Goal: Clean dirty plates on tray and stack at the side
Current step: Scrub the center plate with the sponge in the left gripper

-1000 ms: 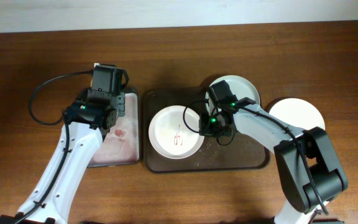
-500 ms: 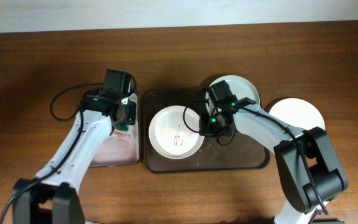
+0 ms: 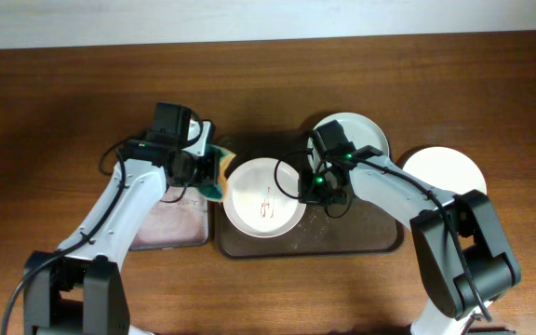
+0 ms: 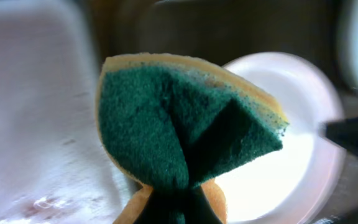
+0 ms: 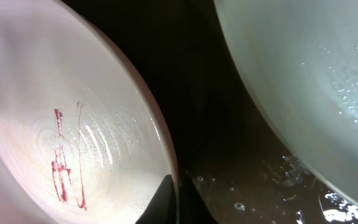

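Left arm bent, reaching rightward; left claw (image 3: 201,172) clamped on one sponge (image 4: 185,124). Right claw (image 3: 303,189) pinches streaked plate (image 3: 259,200) rim, on tray (image 3: 361,237). Three plates: second plate (image 3: 356,130) behind, third plate (image 3: 447,169) right.

I could read no text, label, brand or number in any view; the plate (image 3: 264,197) carried only reddish streaks.

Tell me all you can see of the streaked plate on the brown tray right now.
The streaked plate is round, white, shallow and glossy, with thin red streaks at its centre. It sits in the left half of the brown tray. The right gripper appears to pinch its right rim; a green-and-yellow sponge is by its left edge.
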Tool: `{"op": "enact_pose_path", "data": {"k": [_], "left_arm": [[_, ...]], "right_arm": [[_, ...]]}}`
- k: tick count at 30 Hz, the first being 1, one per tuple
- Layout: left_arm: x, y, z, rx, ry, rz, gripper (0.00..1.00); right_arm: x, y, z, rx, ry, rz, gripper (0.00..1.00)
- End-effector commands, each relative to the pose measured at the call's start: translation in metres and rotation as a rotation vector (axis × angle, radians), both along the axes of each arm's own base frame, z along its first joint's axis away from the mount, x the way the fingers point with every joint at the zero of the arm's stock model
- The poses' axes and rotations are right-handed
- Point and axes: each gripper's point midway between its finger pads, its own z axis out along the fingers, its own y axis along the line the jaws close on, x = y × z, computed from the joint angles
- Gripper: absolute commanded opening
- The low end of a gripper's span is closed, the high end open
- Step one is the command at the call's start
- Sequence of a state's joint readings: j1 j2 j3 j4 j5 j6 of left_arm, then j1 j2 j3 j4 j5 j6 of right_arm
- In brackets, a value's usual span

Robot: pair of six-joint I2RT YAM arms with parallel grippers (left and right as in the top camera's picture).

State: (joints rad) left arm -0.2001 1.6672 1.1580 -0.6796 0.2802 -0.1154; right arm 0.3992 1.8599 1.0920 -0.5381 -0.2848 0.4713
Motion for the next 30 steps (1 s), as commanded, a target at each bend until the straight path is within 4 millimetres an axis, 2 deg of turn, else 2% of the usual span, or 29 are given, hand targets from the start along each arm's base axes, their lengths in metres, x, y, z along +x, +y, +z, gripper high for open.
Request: {"op": "enact_pose_path", "data": {"k": [1,5,9,15,17,22,25,30], "left_arm": [[-0.009,-0.043,0.007,-0.144,0.031,-0.055,0.00],[-0.013,-0.068,-0.008,-0.182,0.116,0.034,0.00],[-0.021,-0.087,-0.034,-0.204,0.241,0.149,0.00],[-0.028,-0.120,-0.057,-0.206,0.268,0.114,0.00],[-0.029,-0.123,-0.064,-0.166,0.247,0.107,0.00],[-0.023,-0.092,-0.085,0.092,0.148,0.186,0.00],[-0.023,-0.066,-0.088,0.217,0.127,0.261,0.00],[-0.027,-0.038,-0.089,0.327,0.134,0.307,0.00]], "right_arm": [[-0.003,-0.004,-0.001,-0.027,0.000,-0.006,0.04],[-0.003,-0.004,-0.001,-0.027,0.000,-0.006,0.04],[-0.003,-0.004,-0.001,-0.027,0.000,-0.006,0.04],[-0.003,-0.004,-0.001,-0.027,-0.001,-0.006,0.04],[-0.003,-0.004,-0.001,-0.027,-0.001,-0.006,0.04],[-0.003,-0.004,-0.001,-0.027,0.000,-0.006,0.04],[-0.003,-0.004,-0.001,-0.027,0.000,-0.006,0.04],[-0.003,-0.004,-0.001,-0.028,0.000,-0.006,0.04]]}}
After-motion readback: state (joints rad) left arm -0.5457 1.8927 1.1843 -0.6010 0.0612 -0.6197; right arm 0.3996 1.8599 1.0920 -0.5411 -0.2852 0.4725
